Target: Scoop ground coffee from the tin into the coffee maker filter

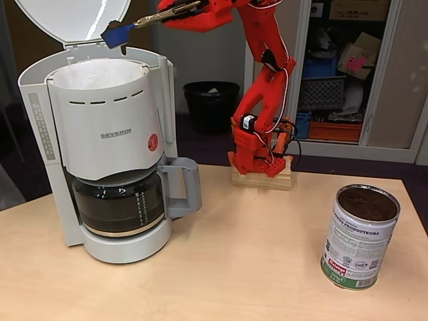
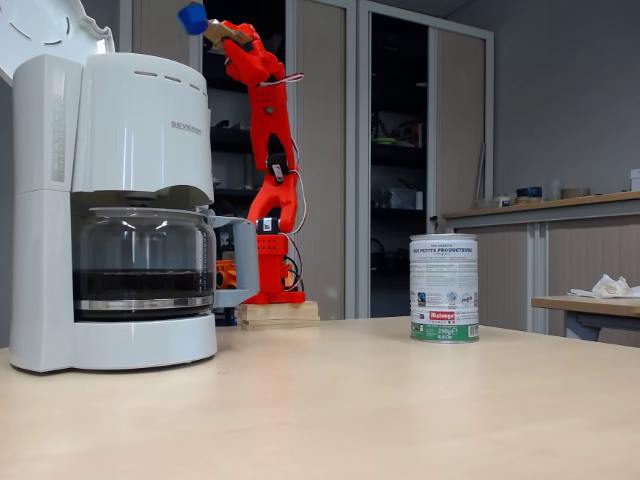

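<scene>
One red robot arm (image 1: 267,73) is reaching up and across from its wooden base block (image 1: 262,177) at the back edge of the tabletop (image 1: 254,267). Its pincer (image 1: 157,19) is clamping the handle of a single blue scoop (image 1: 118,35), with the two fingers closed together on it. In a fixed view the blue scoop (image 2: 192,17) is hanging above the top of the coffee maker, tilting slightly downward. Some dark brown ground coffee is sitting in the scoop.

Just below the scoop, one white paper coffee maker filter (image 1: 93,72) is lining the round basket of a tall white coffee maker (image 1: 100,134) marked "SEVERIN". The filter's inside is looking plain white from this angle. The machine's lid (image 1: 73,19) is standing open and upright behind it. One clear glass carafe (image 1: 119,204) is sitting in the base, holding some dark liquid. The machine is standing at the left side of the tabletop, near the back edge.

One tin (image 1: 358,237) is standing upright near the front right corner of the tabletop, well apart from the machine. It is a shiny metal cylinder with a white and green label, and its top is open. Dark brown ground coffee (image 1: 368,203) is filling it nearly to the rim, looking fine and loose. In the other fixed view the tin (image 2: 444,288) is standing to the right of the arm's base.
</scene>
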You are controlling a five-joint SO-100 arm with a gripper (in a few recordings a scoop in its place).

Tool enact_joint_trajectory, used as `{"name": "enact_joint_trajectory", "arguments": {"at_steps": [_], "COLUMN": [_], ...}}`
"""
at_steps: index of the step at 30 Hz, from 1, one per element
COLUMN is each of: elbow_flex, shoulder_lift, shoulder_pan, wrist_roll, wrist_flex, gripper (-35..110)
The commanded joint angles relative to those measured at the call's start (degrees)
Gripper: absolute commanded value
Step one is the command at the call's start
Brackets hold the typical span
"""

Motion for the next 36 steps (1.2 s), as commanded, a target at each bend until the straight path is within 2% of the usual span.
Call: {"name": "enact_joint_trajectory", "arguments": {"at_steps": [1, 12, 18, 36], "elbow_flex": [1.05, 4.31, 8.61, 10.11], "shoulder_lift": [1.14, 2.2, 4.31, 6.15], "shoulder_pan": [2.11, 5.27, 5.8, 8.35], "wrist_roll": [3.43, 12.83, 21.09, 43.59], "wrist_flex": [-0.97, -1.93, -4.22, -2.29], "gripper": [0, 0, 0, 0]}}
